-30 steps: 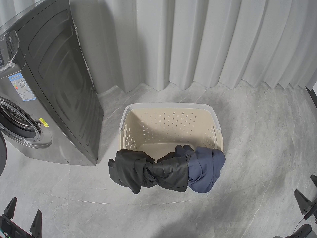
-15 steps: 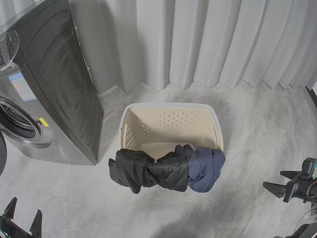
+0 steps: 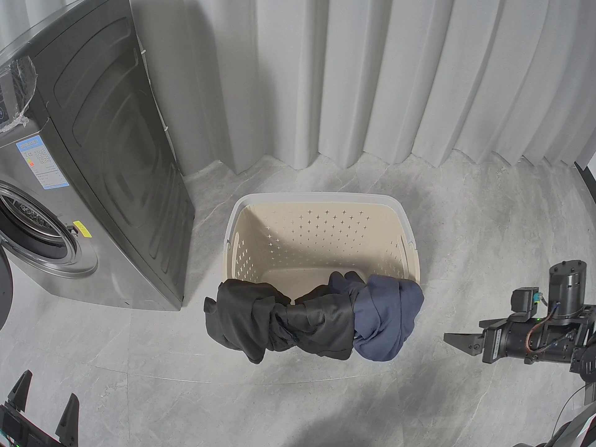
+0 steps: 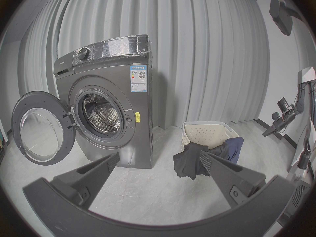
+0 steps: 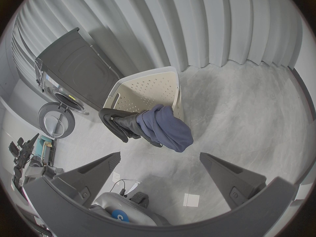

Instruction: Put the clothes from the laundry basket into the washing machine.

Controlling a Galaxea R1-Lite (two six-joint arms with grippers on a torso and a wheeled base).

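A beige laundry basket (image 3: pixel 320 198) stands on the floor in the middle of the head view. Over its near rim hang a dark grey garment (image 3: pixel 273 325) and a blue garment (image 3: pixel 388 318), twisted together. The washing machine (image 3: pixel 99 156) stands at the left, its round door (image 4: pixel 42 129) swung open and the drum (image 4: pixel 98 112) bare. My right gripper (image 3: pixel 456 341) hovers open to the right of the blue garment (image 5: pixel 164 129), pointing at it, a short gap away. My left gripper (image 3: pixel 49 387) is open and low at the near left, holding nothing.
White curtains (image 3: pixel 385 63) hang along the back wall behind the basket. Grey floor (image 3: pixel 496 218) lies open to the right of the basket and between the basket and the machine's front (image 4: pixel 144 181).
My right arm has come down from the near right corner and swung left toward the blue garment. The left gripper, basket and clothes have not moved.
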